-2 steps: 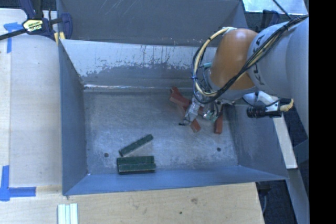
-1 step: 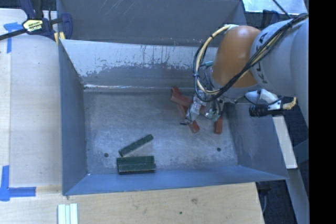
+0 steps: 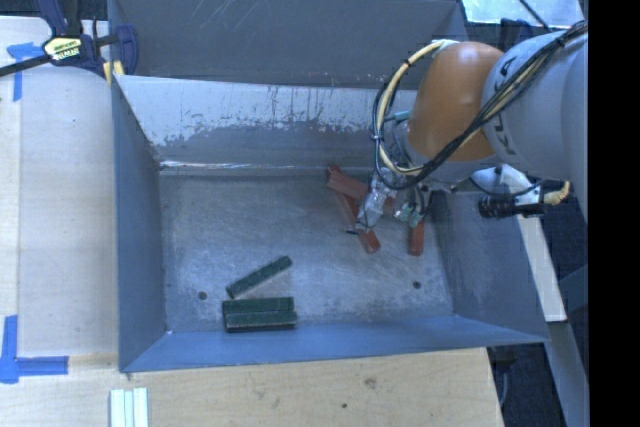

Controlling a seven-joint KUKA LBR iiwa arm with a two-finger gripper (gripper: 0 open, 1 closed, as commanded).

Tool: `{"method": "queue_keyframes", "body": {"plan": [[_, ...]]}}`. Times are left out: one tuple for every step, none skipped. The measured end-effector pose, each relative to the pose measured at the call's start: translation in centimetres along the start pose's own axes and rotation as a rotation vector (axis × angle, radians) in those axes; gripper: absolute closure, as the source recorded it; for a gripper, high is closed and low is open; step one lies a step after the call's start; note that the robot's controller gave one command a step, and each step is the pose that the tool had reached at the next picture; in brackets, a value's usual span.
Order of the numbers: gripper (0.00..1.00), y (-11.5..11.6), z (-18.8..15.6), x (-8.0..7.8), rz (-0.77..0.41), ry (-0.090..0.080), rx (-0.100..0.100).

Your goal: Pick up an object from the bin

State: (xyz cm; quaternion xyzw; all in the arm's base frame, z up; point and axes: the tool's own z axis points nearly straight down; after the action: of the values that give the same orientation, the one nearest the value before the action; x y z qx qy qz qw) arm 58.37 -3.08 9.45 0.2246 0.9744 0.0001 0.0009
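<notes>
My gripper (image 3: 391, 238) hangs low over the right part of the bin floor, near the back wall. It is open, its two pale greyish fingertips (image 3: 368, 240) stand apart, and nothing shows between them. A red-brown angular piece (image 3: 343, 185) lies just left of and behind the left finger, close to or touching it. Far off at the front left lie a dark green flat strip (image 3: 260, 276) and, just in front of it, a dark green block (image 3: 259, 313).
The arm with its orange cover and cables reaches in over the bin's right wall. Bare grey floor stretches between the gripper and the two green things. The right wall is close beside the right finger.
</notes>
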Motion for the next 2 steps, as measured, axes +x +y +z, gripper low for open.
{"method": "queue_keyframes", "body": {"plan": [[1.0, 0.02, -1.13, -0.04, 0.001, -0.002, -0.001], [1.0, 0.03, -1.85, -0.1, 0.0, -0.003, -0.002]]}}
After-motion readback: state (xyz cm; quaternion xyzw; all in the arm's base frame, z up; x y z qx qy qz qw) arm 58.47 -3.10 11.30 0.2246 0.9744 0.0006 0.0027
